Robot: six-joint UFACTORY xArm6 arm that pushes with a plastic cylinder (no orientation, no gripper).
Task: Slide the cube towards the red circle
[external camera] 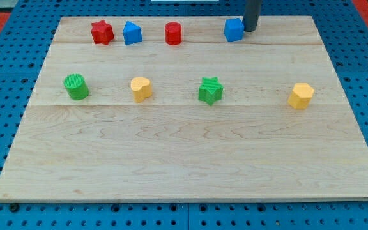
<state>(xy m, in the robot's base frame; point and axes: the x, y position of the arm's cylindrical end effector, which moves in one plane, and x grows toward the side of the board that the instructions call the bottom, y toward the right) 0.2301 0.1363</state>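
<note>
A blue cube (234,29) sits near the top edge of the wooden board (190,160), right of centre. A red circle, a short cylinder (173,33), stands to its left, about a hundred pixels away. My tip (250,29) is the lower end of a dark rod that comes down from the view's top. It stands at the cube's right side, touching or nearly touching it.
Along the top row lie a red star (101,32) and a blue triangular block (132,33). In the middle row lie a green cylinder (76,87), a yellow heart-like block (141,89), a green star (211,90) and a yellow hexagon (301,96).
</note>
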